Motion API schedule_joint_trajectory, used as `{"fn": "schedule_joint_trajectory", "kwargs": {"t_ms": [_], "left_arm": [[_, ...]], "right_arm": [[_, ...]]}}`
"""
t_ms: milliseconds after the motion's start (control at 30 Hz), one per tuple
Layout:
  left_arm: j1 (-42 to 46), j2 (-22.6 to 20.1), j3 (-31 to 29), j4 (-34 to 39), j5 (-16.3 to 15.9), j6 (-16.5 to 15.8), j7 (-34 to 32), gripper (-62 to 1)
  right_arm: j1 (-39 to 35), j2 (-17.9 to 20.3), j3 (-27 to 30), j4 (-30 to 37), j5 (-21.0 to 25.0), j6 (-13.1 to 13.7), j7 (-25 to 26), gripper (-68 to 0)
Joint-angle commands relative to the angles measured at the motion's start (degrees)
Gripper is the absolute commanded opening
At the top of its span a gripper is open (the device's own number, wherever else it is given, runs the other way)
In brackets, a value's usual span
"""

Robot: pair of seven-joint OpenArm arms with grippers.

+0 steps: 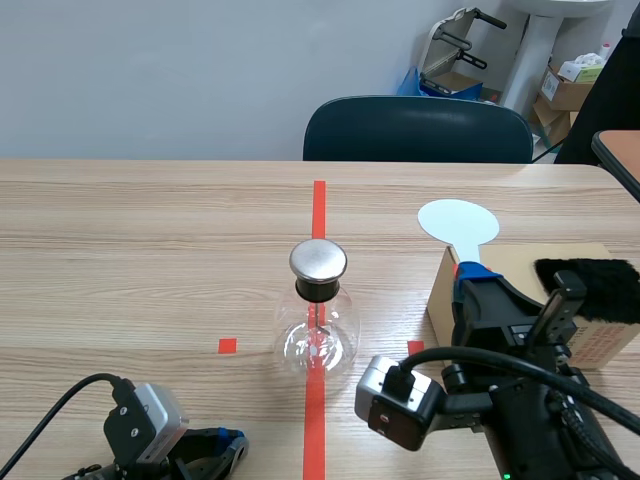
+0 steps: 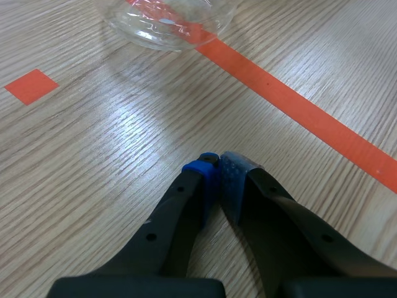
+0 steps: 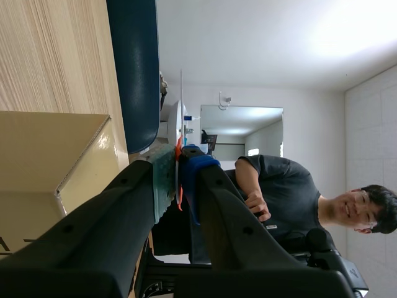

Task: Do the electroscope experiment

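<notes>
Glass electroscope [image 1: 318, 325] stood at frame centre on the desk [image 1: 150, 250]; we saw the right gripper [image 1: 478, 283] clamping the white paddle [image 1: 457, 222], the left gripper [image 2: 219, 164] closed empty. We judged a careless swing could topple it.

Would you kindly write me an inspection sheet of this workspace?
Surface: wooden table, orange-red tape marks.
Job's things: glass electroscope on the centre line; pale paddle in the right gripper; black fur on a cardboard box.
Clutter: nothing seen.
Grippers: left gripper shut, empty, low over the table; right shut on the paddle.
Cables: black cable at each wrist camera.
Surroundings: dark chair, cartons, a person beyond.
</notes>
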Motion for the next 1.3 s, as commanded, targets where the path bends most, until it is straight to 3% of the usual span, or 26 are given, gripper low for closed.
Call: {"fn": "schedule_joint_trajectory", "kwargs": {"t_ms": [0,600,1267], "left_arm": [[2.97,0.28,1.46,-0.76,1.16,-1.16,3.1,-57.3],[2.97,0.28,1.46,-0.76,1.16,-1.16,3.1,-57.3],[2.97,0.28,1.46,-0.76,1.16,-1.16,3.1,-57.3]], "right_arm": [[0.68,0.15,0.2,0.52,-0.09,-0.63,-0.17,-66.0],[0.68,0.15,0.2,0.52,-0.09,-0.63,0.87,-66.0],[0.7,0.15,0.2,0.52,-0.09,-0.63,26.84,-66.0]]}}
